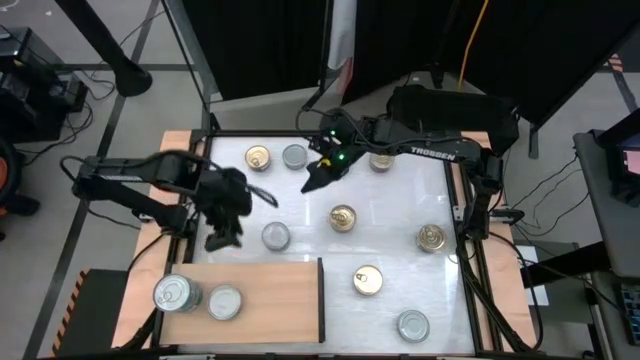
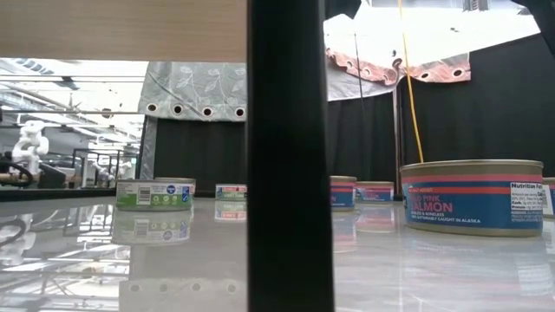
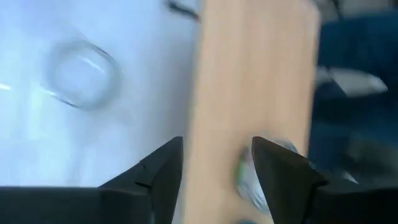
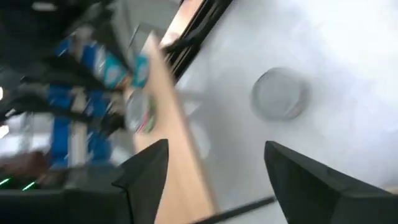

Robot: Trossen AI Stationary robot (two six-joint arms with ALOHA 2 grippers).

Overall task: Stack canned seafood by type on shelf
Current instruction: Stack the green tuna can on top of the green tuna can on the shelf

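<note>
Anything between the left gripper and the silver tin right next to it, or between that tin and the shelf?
Nothing visible. Left gripper is open, with bare tabletop between it and the silver tin. From that tin to the shelf is bare too; a stack of tins and a single tin sit at the shelf's left.

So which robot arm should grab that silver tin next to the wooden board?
Probably the left. Its tool hangs open right beside the silver tin, just above the shelf. The right tool, also open, is farther back, near the tins at the far edge.
</note>
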